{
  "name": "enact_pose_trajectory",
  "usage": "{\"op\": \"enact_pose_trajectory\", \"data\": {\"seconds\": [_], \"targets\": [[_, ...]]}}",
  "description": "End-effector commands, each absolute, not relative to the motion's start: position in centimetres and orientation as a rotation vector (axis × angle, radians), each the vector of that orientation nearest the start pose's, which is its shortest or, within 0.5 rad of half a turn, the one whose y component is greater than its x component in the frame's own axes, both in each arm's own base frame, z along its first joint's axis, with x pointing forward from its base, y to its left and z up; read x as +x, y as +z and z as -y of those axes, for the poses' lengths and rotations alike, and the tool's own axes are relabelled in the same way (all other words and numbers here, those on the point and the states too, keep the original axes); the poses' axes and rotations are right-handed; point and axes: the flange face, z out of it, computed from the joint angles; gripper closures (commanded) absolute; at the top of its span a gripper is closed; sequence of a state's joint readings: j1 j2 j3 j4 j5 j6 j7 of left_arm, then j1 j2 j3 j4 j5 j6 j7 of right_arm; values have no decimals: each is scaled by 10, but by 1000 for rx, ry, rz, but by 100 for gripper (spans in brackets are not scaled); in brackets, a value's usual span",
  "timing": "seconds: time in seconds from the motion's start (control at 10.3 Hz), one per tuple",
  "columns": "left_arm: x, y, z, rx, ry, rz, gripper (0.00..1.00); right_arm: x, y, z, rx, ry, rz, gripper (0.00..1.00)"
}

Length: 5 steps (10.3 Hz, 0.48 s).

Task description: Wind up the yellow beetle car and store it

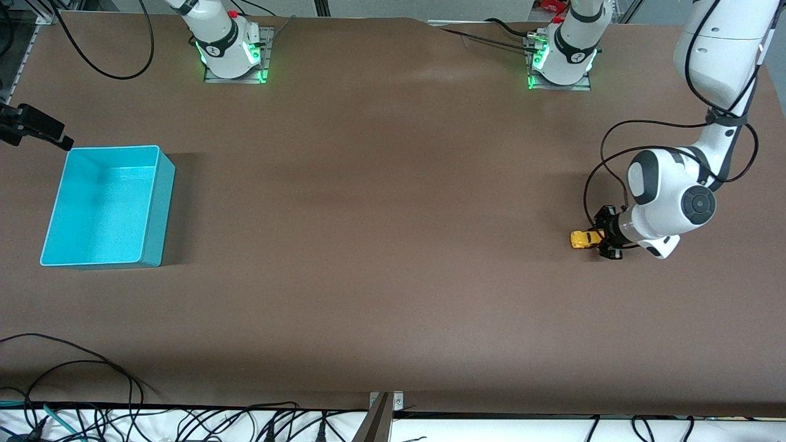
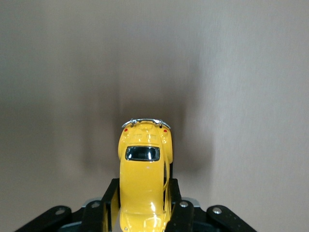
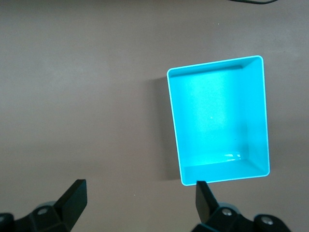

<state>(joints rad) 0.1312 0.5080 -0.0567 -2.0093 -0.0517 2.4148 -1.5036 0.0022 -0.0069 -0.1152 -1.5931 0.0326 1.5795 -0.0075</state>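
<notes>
Yellow, rounded die-cast beetle car (image 2: 144, 186) with dark windows sits clamped between the two black fingers (image 2: 110, 203) of the left gripper (image 1: 600, 238), low at the brown table (image 1: 393, 294) toward the left arm's end. From the left wrist view the fingers press the car's flanks, so its long axis runs straight out from the palm, with the chrome bumper (image 2: 146, 122) pointing away and the other end tucked in between the fingers. Whether the wheels touch the table surface cannot be told from these views. Judgement: a wind-up stroke would have to run along this long axis, so the grip looks suitably aligned. Storage target is the turquoise rectangular plastic bin (image 1: 107, 205), empty, lying well apart from the car toward the right arm's end of the table. The right gripper (image 3: 140, 200) waits in the air near the bin, with its black fingers spread wide and nothing between them. Judgement: the left arm holds the car, yet the right arm is far nearer to the bin, so the span between them is the relation that matters most.
</notes>
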Motion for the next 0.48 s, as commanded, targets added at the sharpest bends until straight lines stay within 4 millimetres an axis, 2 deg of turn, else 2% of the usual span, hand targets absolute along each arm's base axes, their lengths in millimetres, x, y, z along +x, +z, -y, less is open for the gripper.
{"op": "enact_pose_trajectory", "data": {"seconds": [0.0, 0.39], "targets": [[586, 160, -79, 2248, -190, -2272, 100, 553, 616, 61, -3083, 9, -183, 0], [581, 156, -103, 2292, -207, -2224, 100, 555, 612, 61, -3084, 21, -181, 0]]}}
